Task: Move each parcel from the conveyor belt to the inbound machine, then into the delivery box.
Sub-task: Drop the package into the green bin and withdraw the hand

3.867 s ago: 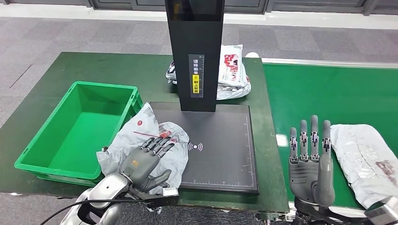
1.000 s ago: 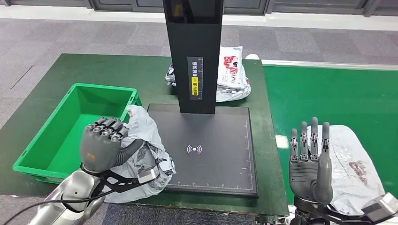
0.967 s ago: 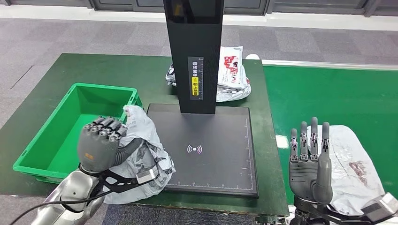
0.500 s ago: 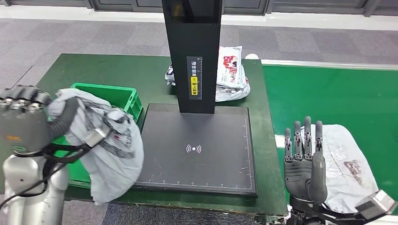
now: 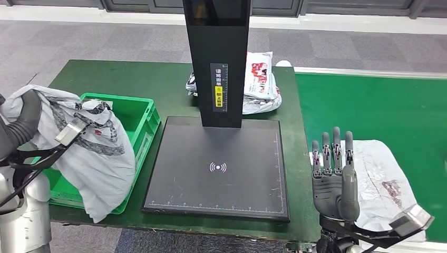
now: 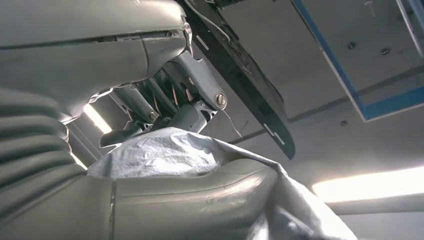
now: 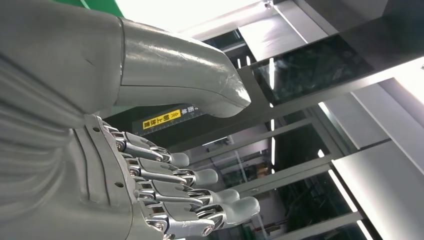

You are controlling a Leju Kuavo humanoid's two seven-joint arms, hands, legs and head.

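Observation:
My left hand (image 5: 18, 129) grips a crumpled grey parcel (image 5: 95, 153) and holds it up over the near end of the green delivery box (image 5: 145, 113); the bag hangs past the box's front rim. In the left wrist view the same parcel (image 6: 170, 155) bulges against the thumb (image 6: 190, 200). My right hand (image 5: 333, 176) stands upright and open at the conveyor belt's (image 5: 379, 105) near edge, just left of a second grey parcel (image 5: 387, 184) lying on the belt. The inbound machine's black scan pad (image 5: 221, 168) is bare, its column (image 5: 219, 58) behind it.
A pile of parcels (image 5: 261, 81) lies on the green table (image 5: 121, 79) behind the machine's column. The box's far half shows its green floor. Grey carpet lies beyond the table.
My left hand has lifted the parcel off the scan pad's left edge and carried it left and up, over the green box. The right hand has shifted slightly left by the belt parcel.

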